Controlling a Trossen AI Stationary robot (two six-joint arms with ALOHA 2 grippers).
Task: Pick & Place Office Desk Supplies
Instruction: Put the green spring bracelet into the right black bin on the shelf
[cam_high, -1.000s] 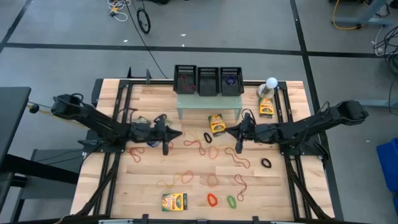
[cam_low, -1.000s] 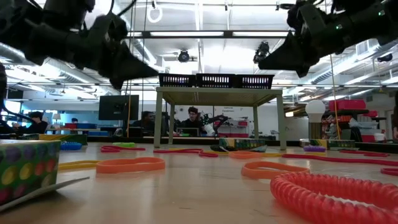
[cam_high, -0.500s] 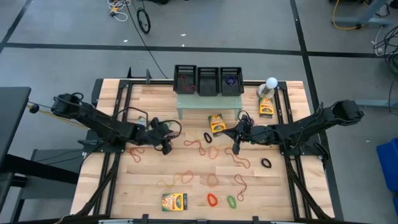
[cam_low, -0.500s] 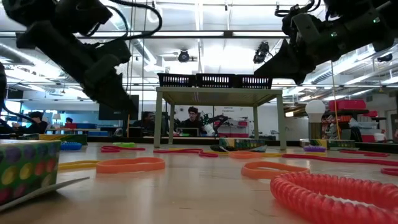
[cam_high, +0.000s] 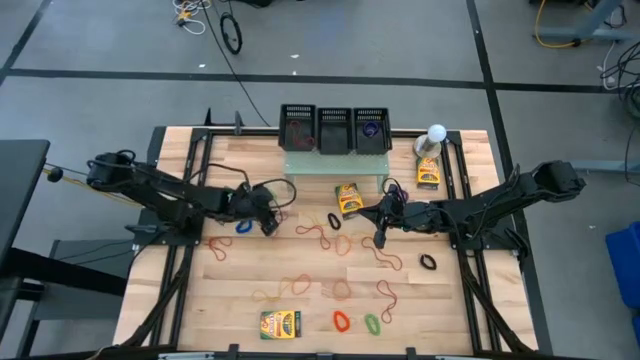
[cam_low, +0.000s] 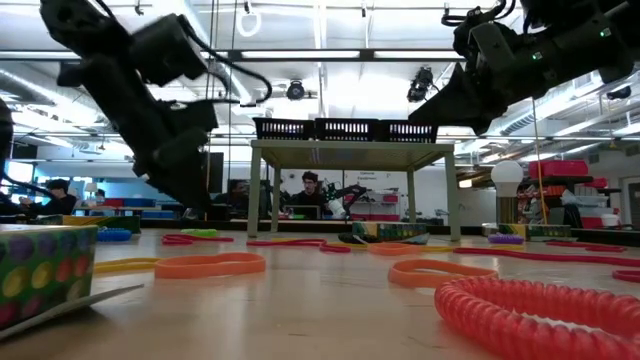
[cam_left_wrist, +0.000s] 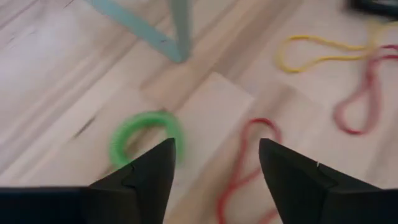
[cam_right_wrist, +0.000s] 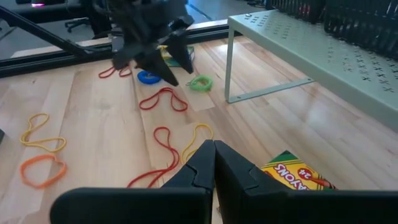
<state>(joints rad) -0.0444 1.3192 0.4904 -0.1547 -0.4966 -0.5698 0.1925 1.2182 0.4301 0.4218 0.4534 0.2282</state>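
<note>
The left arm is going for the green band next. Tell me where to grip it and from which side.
Come straight down: the green band lies flat on the table, a thin open ring with no side to pinch. Set one finger inside the loop, one outside, and close on its rim. The open left gripper hangs beside it.

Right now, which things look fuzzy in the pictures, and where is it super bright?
Left wrist view: the green rubber band and the red one are soft and smeared, while the dark fingers stay crisp. Low view: the nearest coral coil and the crayon box are out of focus, and the ceiling lights glare white, leaving both arms as dark silhouettes. High view: even light, faint shadows.
</note>
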